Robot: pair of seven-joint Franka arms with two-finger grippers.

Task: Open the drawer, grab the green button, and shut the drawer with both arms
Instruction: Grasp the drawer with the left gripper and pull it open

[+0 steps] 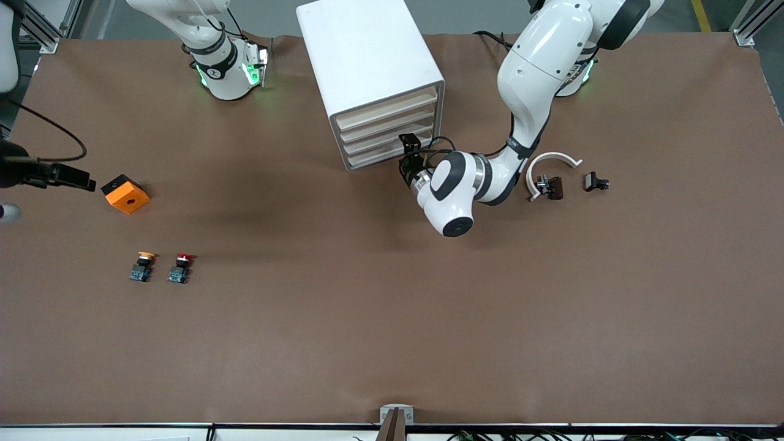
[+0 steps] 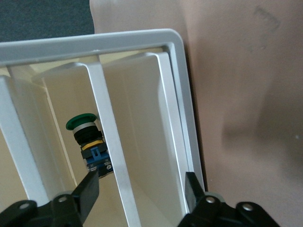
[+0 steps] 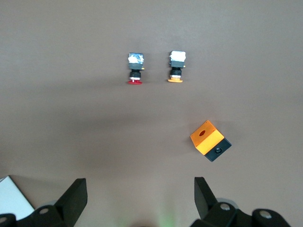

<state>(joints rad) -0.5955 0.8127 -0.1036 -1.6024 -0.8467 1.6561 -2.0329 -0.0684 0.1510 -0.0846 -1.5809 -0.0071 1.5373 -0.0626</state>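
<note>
White drawer cabinet (image 1: 370, 73) stands on the brown surface (image 1: 392, 318). Left gripper (image 2: 142, 189) at its front, jaws spread around a drawer wall, gripping nothing, it seems. Right gripper (image 3: 140, 194) moves, jaws wide, empty. Green button (image 2: 87, 142) sits in the drawer.

- A robotics lab: two white arms (image 1: 527, 116) mounted along a brown-covered counter (image 1: 392, 318).
- Aluminium frame posts (image 1: 744, 24) stand at the corners, cables (image 1: 490, 436) trail off the edge.
- Loose test parts, such as an orange block (image 1: 125, 194), lie scattered.
</note>
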